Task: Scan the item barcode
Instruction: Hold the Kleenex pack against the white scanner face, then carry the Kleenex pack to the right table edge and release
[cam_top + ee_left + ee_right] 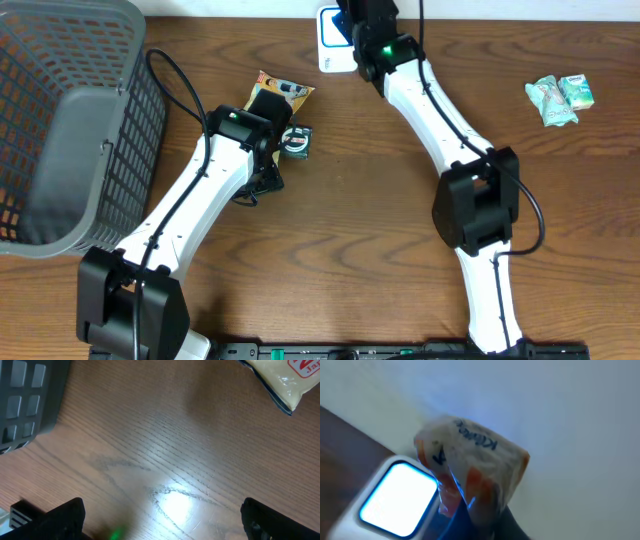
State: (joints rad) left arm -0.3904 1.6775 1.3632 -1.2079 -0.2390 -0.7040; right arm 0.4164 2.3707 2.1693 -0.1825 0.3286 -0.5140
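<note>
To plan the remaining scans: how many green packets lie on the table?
2. A crumpled green packet lies far out on the right side of the table. A smaller green packet sits touching it, further right. Others may be hidden from view.

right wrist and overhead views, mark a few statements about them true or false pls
1. The right tool holds a tissue pack next to the lit scanner. True.
2. The left tool is shut on the snack bag. False: it is open over bare table, holding nothing.
3. The basket stands on the right arm's side. False: it is beside the left arm.
4. Green packets lie on the table, apart from both arms. True.
</note>
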